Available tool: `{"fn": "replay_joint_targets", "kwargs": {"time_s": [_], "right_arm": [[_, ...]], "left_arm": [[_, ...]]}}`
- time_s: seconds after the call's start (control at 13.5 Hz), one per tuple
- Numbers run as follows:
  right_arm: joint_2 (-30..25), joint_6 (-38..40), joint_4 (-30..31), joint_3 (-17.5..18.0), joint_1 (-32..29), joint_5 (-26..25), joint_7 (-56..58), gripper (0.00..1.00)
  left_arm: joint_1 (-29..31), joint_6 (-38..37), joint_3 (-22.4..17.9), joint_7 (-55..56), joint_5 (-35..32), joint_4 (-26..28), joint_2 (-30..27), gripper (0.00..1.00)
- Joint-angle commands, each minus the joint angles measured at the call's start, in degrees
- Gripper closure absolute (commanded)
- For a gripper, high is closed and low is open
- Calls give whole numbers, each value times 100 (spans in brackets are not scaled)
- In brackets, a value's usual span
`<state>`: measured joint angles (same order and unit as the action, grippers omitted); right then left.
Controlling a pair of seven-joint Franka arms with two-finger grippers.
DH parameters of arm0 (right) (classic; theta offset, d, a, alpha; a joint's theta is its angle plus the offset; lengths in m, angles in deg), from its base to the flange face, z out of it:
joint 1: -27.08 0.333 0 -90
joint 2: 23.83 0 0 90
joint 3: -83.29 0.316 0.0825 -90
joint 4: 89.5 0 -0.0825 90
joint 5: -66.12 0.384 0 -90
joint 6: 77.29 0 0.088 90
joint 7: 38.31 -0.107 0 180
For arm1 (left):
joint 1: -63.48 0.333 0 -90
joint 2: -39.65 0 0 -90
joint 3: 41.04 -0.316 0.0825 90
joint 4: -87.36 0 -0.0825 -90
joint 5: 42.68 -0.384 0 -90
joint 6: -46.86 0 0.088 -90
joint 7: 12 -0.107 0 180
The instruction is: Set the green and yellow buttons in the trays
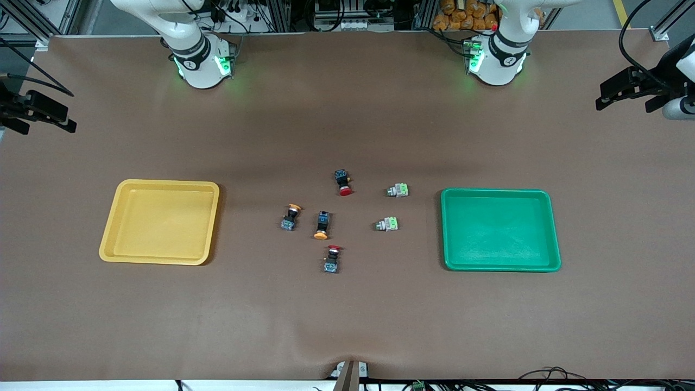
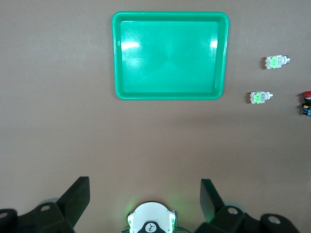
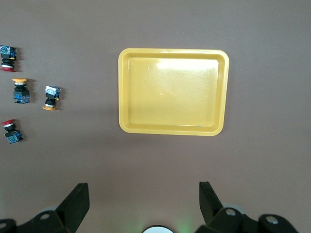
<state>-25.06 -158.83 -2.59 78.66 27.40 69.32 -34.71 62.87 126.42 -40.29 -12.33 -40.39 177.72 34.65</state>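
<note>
Two green buttons (image 1: pixel 398 190) (image 1: pixel 387 224) lie on the brown tabletop (image 1: pixel 347 315) toward the green tray (image 1: pixel 548 228), two yellow buttons (image 1: pixel 291 216) (image 1: pixel 322 225) toward the yellow tray (image 1: pixel 163 186), with two red buttons (image 1: pixel 343 182) (image 1: pixel 332 258) among the cluster. Both trays hold nothing. The left gripper (image 2: pixel 145 199) hangs high off the left arm's end of the tabletop, jaws spread wide, gripping nothing. The right gripper (image 3: pixel 144 199) mirrors it at the right arm's end, wide apart and bare. No readable writing anywhere on the buttons or trays.
</note>
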Motion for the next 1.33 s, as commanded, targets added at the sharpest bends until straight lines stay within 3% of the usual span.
{"fn": "replay_joint_targets", "kwargs": {"time_s": [0.0,0.96,1.26], "right_arm": [[18,69,-95,14,3,-57,-61,0],[35,69,-95,14,12,-57,-61,0],[53,69,-95,14,20,-57,-70,0]], "left_arm": [[35,-64,13,-55,61,-123,61,0],[-105,-91,170,7,-237,-140,737,0],[-202,269,241,103,-133,-202,1053,0]]}}
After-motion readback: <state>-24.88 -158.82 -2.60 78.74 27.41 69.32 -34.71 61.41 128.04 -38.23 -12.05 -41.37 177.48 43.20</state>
